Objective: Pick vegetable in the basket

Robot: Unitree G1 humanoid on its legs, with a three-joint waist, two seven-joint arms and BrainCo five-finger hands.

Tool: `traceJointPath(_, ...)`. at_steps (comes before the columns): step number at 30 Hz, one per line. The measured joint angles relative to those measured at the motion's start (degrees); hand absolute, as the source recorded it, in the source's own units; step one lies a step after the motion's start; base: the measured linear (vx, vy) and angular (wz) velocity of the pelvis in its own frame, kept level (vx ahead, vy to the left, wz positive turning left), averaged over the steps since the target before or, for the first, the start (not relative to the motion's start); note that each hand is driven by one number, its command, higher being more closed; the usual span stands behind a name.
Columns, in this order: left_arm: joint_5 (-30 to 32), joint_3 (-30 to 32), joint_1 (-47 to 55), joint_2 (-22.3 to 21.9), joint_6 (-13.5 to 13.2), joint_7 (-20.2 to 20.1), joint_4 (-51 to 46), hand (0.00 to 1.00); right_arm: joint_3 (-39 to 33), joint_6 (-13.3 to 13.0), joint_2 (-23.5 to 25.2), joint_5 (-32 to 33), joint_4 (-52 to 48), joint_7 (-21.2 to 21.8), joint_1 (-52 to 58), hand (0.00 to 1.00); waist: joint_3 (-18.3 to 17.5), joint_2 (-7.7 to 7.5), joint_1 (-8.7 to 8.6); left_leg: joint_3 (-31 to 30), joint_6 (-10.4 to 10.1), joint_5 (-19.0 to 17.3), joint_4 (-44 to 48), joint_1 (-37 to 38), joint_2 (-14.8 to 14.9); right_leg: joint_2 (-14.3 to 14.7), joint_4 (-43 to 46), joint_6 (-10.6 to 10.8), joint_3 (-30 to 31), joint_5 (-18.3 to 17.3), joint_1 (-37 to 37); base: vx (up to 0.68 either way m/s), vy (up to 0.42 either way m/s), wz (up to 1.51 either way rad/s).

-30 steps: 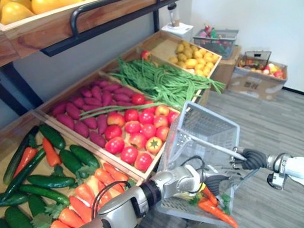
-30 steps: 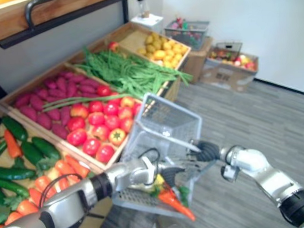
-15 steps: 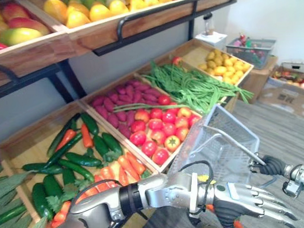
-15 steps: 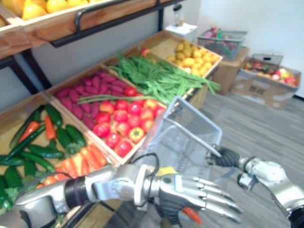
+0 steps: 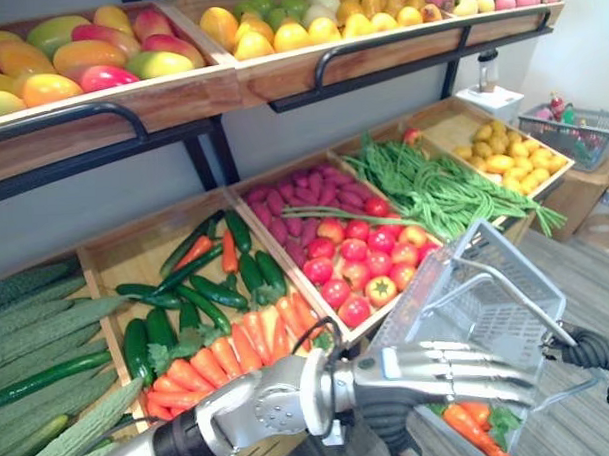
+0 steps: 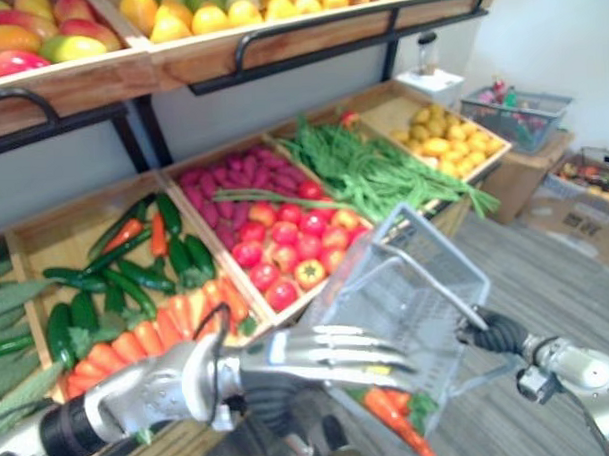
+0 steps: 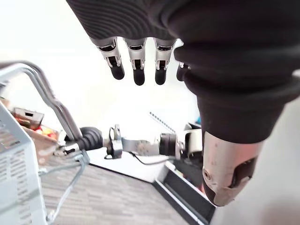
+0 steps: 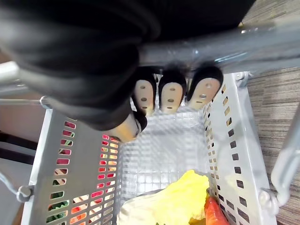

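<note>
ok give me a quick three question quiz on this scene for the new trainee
1. True or false: the left hand holds a tomato.
2. What is the right hand curled round? A) a cucumber B) the handle of the basket C) a mango
3. Fill in: orange ___ lie in the basket beside a pale yellow leafy vegetable.

Key: 1 false, its fingers are straight and empty; 2 B; 3 carrots.

Silver-grey arms end in dark ribbed wrist covers; the left hand [image 5: 430, 372] has silver fingers with dark tips.
</note>
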Motion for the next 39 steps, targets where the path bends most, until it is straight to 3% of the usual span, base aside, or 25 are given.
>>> traceJointPath(3, -0.07, 4.07, 3.33, 0.15, 0.00, 0.42, -0.56, 0.00, -2.52, -0.09, 0.00, 0.01, -0.40, 0.00, 0.49, 1.00, -0.01, -0.01, -0.07, -0.29, 0.83, -0.12, 0.10, -0.01, -0.67, -0.24, -0.25, -0.22, 0.08, 0.29, 0.07, 0.02, 0.011, -0.04)
traceJointPath(4, -0.07, 4.93, 4.31, 0.12, 0.00, 0.43, -0.58, 0.00, -3.90, -0.09, 0.00, 0.09, -0.70, 0.00, 0.74, 1.00, -0.24, 0.35, -0.06, -0.49, 0.90, -0.12, 0.25, 0.06, -0.87, -0.21, -0.30, 0.59, 0.43, 0.91, 0.08, 0.03, 0.005, -0.10)
traceJointPath(12, -0.06, 7.25, 7.89, -2.70, 0.05, -0.14, -0.56, 0.00, -17.47, -0.02, -0.23, 0.92, -6.49, -0.08, 0.00, 1.00, -0.02, -0.07, -0.51, -3.43, 1.31, -0.86, -0.59, 0.23, -1.47, -0.04, -0.22, 0.61, 0.36, 0.91, 0.37, -0.01, -0.025, -0.01)
traceJointPath(22, -0.04, 7.37, 11.01, -5.28, 0.07, -1.16, -0.56, 0.00, -27.19, -0.86, -0.46, 6.32, -9.44, -1.22, -4.34, 1.00, -0.11, -0.20, -1.19, -2.97, 1.27, -0.89, -1.10, 0.97, -1.79, 0.85, 0.96, -0.07, 1.89, 0.44, -0.50, -0.03, -0.049, -0.08)
traceJointPath(28, -0.03, 11.36, 16.55, -8.78, 0.30, -1.52, -0.44, 0.00, -30.75, -0.88, -0.35, 6.66, -9.45, -1.10, -1.66, 1.00, -0.30, 0.06, -1.23, -2.98, 1.30, -0.87, -2.01, 0.96, -2.46, 1.12, 1.23, 0.17, 2.79, 0.59, -1.43, 0.00, -0.036, -0.07)
traceJointPath(39, 0.00, 16.73, 23.56, -10.17, 0.39, -3.71, 1.29, 0.00, -36.68, -0.42, 8.47, 6.00, -6.51, 0.08, 7.72, 1.00, -0.59, -0.03, -2.53, -2.74, 1.36, -0.83, -2.82, 0.90, -3.40, 0.96, 1.55, 0.18, 3.66, 0.59, -2.41, 0.00, -0.032, -0.04)
